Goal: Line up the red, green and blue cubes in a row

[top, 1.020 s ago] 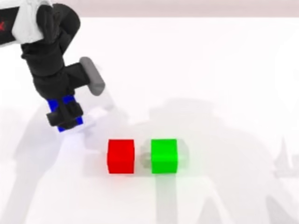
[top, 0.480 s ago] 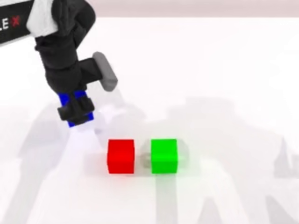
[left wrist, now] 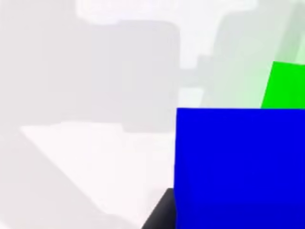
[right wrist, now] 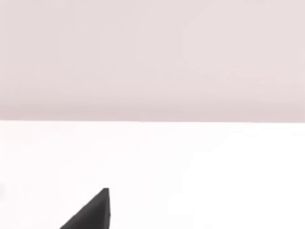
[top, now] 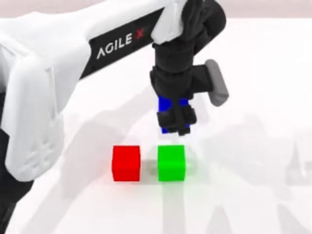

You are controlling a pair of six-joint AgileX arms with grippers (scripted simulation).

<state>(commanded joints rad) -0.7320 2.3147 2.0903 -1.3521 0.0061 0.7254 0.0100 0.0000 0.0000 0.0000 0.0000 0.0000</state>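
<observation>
Two cubes already sit side by side on the table [top: 253,63] — red cube [top: 126,163] left, green cube [top: 171,163] right. The blue cube [top: 168,105] hangs clamped in the left gripper [top: 176,123] just behind green, apparently headed for the row's right end; the right arm is out of the top view.

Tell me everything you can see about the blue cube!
The blue cube is a plain, deep blue, matte block with no marks. The left hand is shut on it and holds it just behind the green cube in the top view, mostly hidden by the black fingers. In the left wrist view its flat face fills the corner.
</observation>
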